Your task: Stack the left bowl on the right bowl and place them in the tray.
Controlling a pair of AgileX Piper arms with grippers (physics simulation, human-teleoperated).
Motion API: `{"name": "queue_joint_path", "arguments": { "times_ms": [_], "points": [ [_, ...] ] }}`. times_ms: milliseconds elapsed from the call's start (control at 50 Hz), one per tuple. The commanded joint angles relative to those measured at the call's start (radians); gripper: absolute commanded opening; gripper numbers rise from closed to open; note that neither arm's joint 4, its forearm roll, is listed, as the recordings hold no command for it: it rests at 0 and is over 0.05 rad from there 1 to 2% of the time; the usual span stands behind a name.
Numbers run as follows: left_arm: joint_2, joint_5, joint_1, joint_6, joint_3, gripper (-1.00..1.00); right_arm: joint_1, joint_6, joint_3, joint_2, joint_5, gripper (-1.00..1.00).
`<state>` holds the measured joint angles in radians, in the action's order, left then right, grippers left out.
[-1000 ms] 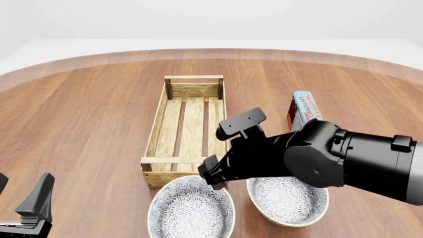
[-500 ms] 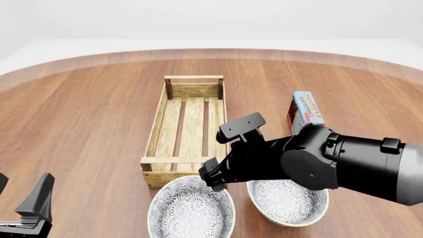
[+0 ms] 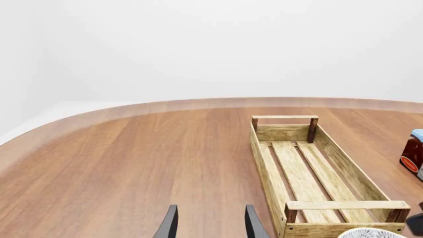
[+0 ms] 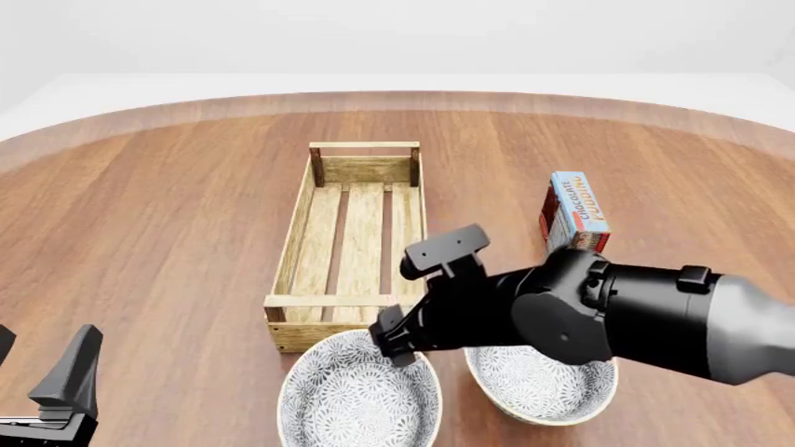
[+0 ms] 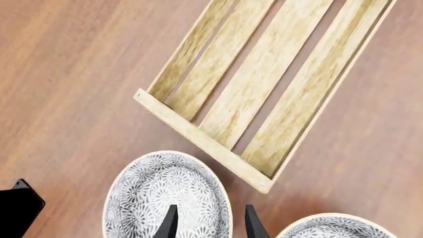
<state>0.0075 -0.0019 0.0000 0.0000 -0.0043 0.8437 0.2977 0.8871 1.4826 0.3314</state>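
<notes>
first step in hand, by the look of it: right end effector (image 4: 387, 343) poised over the far rim of the left bowl (image 4: 357, 396), fingers slightly parted astride the rim and holding nothing. next move likely calls for a short descent, a pinch on the rim, a lift, then a carry across to the right bowl (image 4: 541, 377) just beside it. right arm reaching leftward across that bowl, wrist angled down. tray (image 4: 298, 237) just beyond both bowls on the tabletop (image 4: 162, 214). left end effector (image 4: 50, 396) idle at the near left, parted, empty.
</notes>
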Motion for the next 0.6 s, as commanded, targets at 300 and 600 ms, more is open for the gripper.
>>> {"name": "queue_joint_path", "arguments": {
  "times_ms": [300,600],
  "points": [
    [0.0,0.0,0.0,0.0,0.0,1.0,0.0,0.024,-0.026,0.038,-0.044,1.0],
    [0.0,0.0,0.0,0.0,0.0,1.0,-0.006,0.027,-0.035,0.051,-0.057,1.0]
  ]
}}
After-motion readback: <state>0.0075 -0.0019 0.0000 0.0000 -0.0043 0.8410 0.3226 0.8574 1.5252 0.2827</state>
